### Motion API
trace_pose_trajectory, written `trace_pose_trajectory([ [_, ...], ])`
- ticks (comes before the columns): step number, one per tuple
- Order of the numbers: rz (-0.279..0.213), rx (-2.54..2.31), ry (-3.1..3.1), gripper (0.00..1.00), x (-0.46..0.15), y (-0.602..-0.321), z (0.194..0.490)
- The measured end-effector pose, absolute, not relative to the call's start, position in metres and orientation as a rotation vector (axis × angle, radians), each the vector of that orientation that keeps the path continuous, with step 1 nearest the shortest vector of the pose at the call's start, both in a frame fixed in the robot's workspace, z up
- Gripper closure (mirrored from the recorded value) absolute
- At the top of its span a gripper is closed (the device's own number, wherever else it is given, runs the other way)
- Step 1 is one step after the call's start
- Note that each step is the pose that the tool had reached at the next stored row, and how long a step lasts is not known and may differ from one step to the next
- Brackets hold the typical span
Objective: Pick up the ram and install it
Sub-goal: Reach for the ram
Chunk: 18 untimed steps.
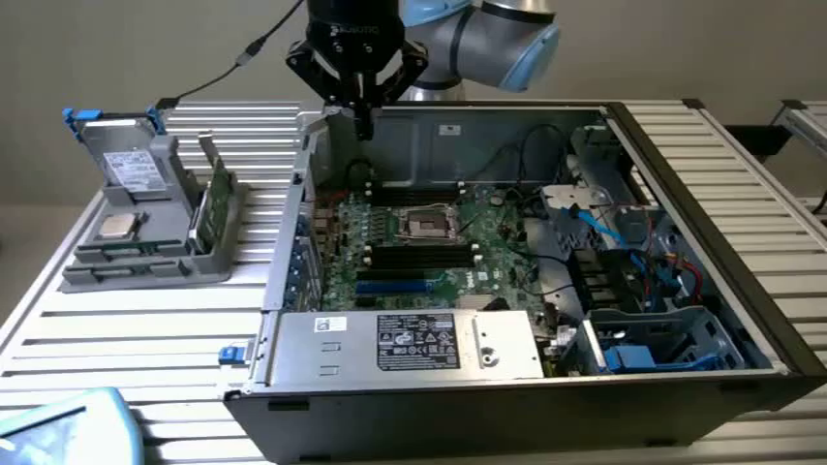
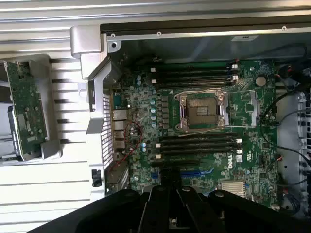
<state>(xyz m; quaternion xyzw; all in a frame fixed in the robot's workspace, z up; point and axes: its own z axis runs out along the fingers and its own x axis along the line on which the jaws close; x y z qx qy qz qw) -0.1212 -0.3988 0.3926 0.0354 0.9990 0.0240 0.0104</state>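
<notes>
Ram (image 1: 215, 208) stands on edge in the grey holder (image 1: 142, 266) on the slatted table (image 1: 130, 329), outside the open computer case (image 1: 517, 417). Its long axis runs from left to right in the exterior view. The gripper (image 1: 363, 121) hangs above the case's far corner on the exterior view's left, its fingers clenched together with nothing between them. The green stick therefore lies to the exterior view's left of the gripper, nearer and lower, well apart from it. In the wrist view the ram (image 2: 26, 109) sits beyond the case wall, away from the motherboard's black slots (image 2: 197, 143).
</notes>
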Motion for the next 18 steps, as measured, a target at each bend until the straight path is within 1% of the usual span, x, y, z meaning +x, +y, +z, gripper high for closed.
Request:
trace_pose_trajectory([
  [14,0.074,0.110,3.119,0.89,-0.121,-0.399,0.393],
  [18,0.075,0.111,3.123,0.89,-0.133,-0.402,0.393],
])
